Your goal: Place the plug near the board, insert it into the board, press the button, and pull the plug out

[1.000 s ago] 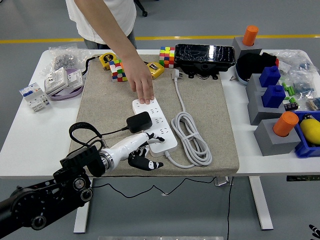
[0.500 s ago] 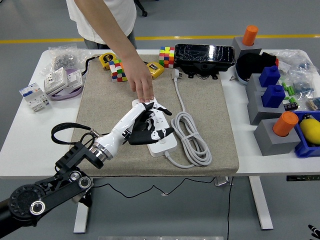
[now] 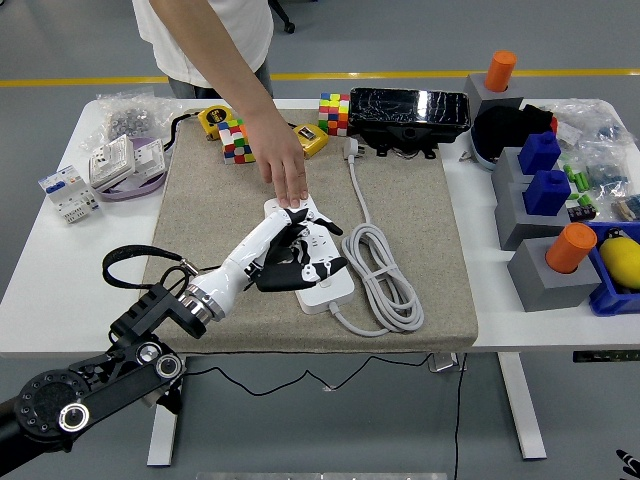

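A white power board [image 3: 338,287] lies on the beige mat [image 3: 420,210] in the head view. My left hand [image 3: 305,250] reaches in from the lower left and lies over the board's middle. Its black fingers [image 3: 322,222] are curled over the black plug [image 3: 280,272], which is mostly hidden beneath them. The plug's black cord [image 3: 125,258] loops off to the left past my wrist. A person's hand [image 3: 287,172] presses down on the board's far end. My right arm is out of the picture but for the fingertips at the lower right corner.
The board's grey cable [image 3: 388,280] lies coiled just right of it. Colour cubes [image 3: 236,140], a yellow tape measure [image 3: 214,120] and a black box [image 3: 408,110] line the mat's far edge. Grey blocks with blue and orange pegs [image 3: 545,195] stand at the right.
My left hand rose from the mat's near edge up onto the board and covered the plug. In the last half second it barely moved. The person's hand stayed put.
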You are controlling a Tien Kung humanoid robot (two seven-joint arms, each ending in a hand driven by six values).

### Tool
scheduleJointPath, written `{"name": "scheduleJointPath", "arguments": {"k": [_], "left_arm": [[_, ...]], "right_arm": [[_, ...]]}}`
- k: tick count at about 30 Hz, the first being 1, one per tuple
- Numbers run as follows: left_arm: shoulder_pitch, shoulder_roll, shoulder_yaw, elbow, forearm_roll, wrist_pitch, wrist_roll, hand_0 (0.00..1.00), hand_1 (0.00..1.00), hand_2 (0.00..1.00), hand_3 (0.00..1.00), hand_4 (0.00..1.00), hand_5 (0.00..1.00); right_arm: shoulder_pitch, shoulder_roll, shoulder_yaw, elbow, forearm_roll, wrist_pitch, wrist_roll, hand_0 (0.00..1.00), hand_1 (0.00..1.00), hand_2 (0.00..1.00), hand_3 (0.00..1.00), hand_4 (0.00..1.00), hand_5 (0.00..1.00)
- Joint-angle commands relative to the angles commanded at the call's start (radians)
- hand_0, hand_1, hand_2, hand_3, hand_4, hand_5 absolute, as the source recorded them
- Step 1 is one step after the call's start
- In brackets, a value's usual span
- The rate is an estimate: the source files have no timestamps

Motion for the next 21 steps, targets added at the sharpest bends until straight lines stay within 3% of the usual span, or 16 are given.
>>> {"name": "scheduleJointPath", "arguments": {"k": [1, 6, 7, 12, 18, 19, 21], "left_arm": [[-0.001, 0.001, 0.001, 0.000, 0.002, -0.006, 0.013, 0.097, 0.066, 0.156, 0.606, 0.769, 0.274], [-0.005, 0.005, 0.000, 0.000, 0.052, -0.044, 0.098, 0.097, 0.066, 0.156, 0.606, 0.769, 0.274], [-0.005, 0.005, -0.002, -0.001, 0.071, -0.059, 0.123, 0.083, 0.063, 0.130, 0.662, 0.769, 0.270], [-0.007, 0.009, -0.013, -0.007, 0.167, -0.183, 0.295, 0.083, 0.063, 0.130, 0.662, 0.769, 0.270], [-0.010, 0.011, -0.006, -0.004, 0.207, -0.207, 0.363, 0.080, 0.062, 0.129, 0.685, 0.768, 0.274], [-0.012, 0.011, -0.003, -0.003, 0.221, -0.208, 0.377, 0.076, 0.062, 0.129, 0.789, 0.773, 0.275], [-0.014, 0.010, -0.001, -0.001, 0.235, -0.214, 0.398, 0.076, 0.062, 0.129, 0.789, 0.773, 0.275]], "right_arm": [[0.000, -0.001, 0.000, 0.000, 0.000, 0.000, 0.000, 0.532, 0.626, 0.612, 0.547, 0.884, 0.410], [0.000, -0.002, -0.002, -0.001, 0.001, 0.000, 0.000, 0.532, 0.626, 0.612, 0.547, 0.884, 0.410], [0.000, -0.002, -0.003, -0.001, 0.001, 0.000, -0.001, 0.532, 0.628, 0.612, 0.547, 0.884, 0.410], [0.000, 0.000, -0.008, -0.001, 0.002, 0.001, -0.001, 0.532, 0.628, 0.612, 0.547, 0.884, 0.410], [0.002, -0.005, -0.011, 0.003, 0.002, 0.001, -0.001, 0.534, 0.627, 0.612, 0.547, 0.884, 0.410], [0.002, -0.006, -0.010, 0.003, 0.002, 0.000, -0.001, 0.531, 0.626, 0.612, 0.547, 0.884, 0.411], [0.002, -0.006, -0.011, 0.003, 0.003, 0.000, -0.001, 0.531, 0.626, 0.612, 0.547, 0.884, 0.411]]}}
